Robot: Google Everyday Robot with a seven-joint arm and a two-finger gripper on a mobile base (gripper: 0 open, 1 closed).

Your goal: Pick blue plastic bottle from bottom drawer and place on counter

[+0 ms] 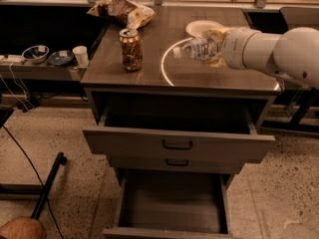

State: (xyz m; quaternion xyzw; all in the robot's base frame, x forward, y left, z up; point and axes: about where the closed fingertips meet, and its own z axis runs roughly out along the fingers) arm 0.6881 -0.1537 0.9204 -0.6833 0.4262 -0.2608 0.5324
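Observation:
The blue plastic bottle (198, 49) lies on its side in the air above the counter (149, 73), white cap pointing left, over the white ring (165, 68). My gripper (215, 48) is shut on the bottle's base end, with the white arm reaching in from the right. The bottom drawer (172, 203) is pulled open below and its grey interior holds nothing I can see.
A brown patterned can (131, 49) stands on the counter's left part. A crumpled snack bag (122, 10) and a white plate (202, 28) lie at the back. The top drawer (177, 141) is open too. A side shelf holds bowls (36, 54) and a cup (79, 55).

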